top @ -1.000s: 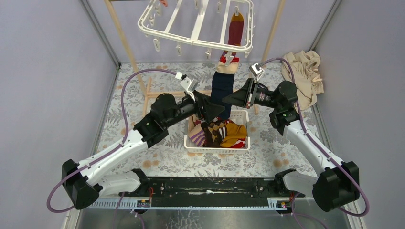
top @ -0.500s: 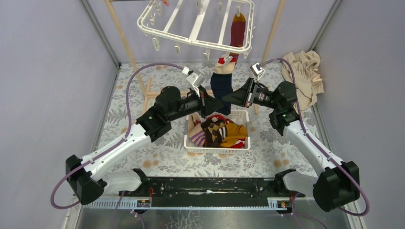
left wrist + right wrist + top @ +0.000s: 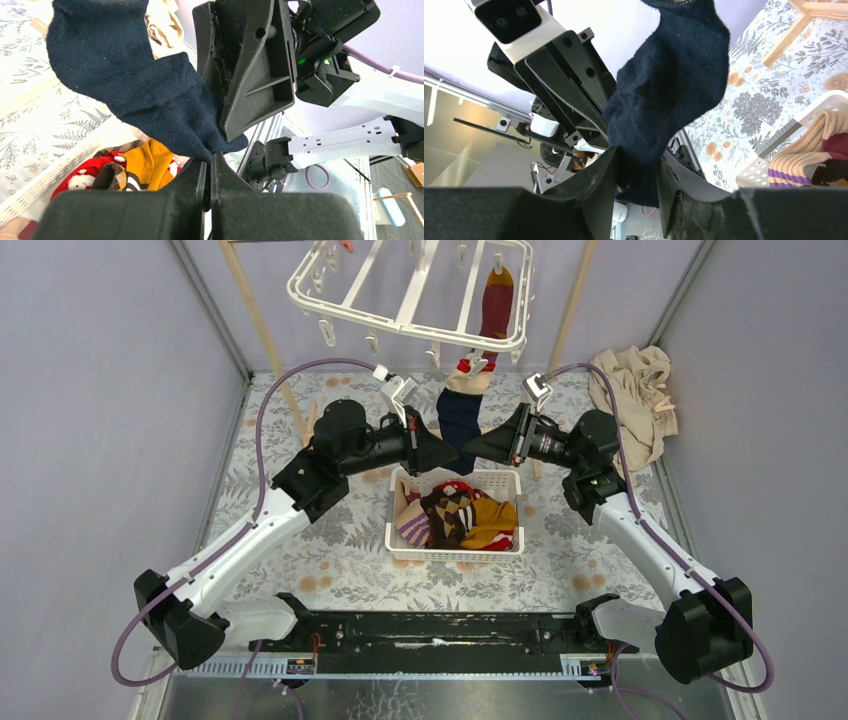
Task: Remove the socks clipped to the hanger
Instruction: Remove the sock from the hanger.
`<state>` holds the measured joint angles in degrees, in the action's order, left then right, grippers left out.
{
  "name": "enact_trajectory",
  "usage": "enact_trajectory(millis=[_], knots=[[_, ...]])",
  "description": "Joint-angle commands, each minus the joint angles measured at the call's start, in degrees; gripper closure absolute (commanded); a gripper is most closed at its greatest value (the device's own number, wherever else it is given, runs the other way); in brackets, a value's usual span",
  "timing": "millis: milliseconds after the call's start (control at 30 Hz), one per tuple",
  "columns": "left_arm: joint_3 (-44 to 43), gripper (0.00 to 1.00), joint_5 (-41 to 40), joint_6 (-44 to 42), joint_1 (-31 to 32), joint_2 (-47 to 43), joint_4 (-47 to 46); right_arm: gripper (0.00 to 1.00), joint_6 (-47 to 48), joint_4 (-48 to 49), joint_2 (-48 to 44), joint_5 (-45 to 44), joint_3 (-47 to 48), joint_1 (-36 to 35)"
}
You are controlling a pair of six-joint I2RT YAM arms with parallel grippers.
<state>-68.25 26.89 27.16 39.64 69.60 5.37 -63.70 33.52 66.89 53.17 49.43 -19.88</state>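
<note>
The left gripper's jaws are pressed together on the toe of the navy sock. The right gripper's jaws stand apart with that toe between them. The sock hangs at upper centre of the overhead view, clipped to the hanger. It looks light, limp and stretchy, so a hold nearer the clip would likely pull it free more cleanly.

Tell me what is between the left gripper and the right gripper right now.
The navy sock, hanging below the hanger; the left gripper and right gripper meet at its lower end. The top view and both wrist views show it.
</note>
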Motion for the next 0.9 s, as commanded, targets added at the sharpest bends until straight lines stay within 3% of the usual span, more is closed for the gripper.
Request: enact_trajectory(millis=[0, 300, 600, 867], knots=[[-3.13, 1.00, 2.75, 0.83, -1.67, -1.89, 1.97, 0.53, 1.91, -0.19, -1.59, 0.37, 1.31, -0.51], [-4.22, 1.00, 5.17, 2.19, -3.72, -2.98, 2.76, 0.34, 3.54, -2.40, -2.62, -0.23, 0.69, -0.51], [-5.40, 1.00, 6.05, 2.64, -4.30, -3.80, 3.79, 0.27, 4.45, -3.32, -3.17, -0.67, 0.14, -0.52], [-4.18, 1.00, 6.28, 2.72, -4.48, -4.52, 3.71, 0.28, 4.13, -2.91, -2.80, -0.52, 0.61, -0.52]])
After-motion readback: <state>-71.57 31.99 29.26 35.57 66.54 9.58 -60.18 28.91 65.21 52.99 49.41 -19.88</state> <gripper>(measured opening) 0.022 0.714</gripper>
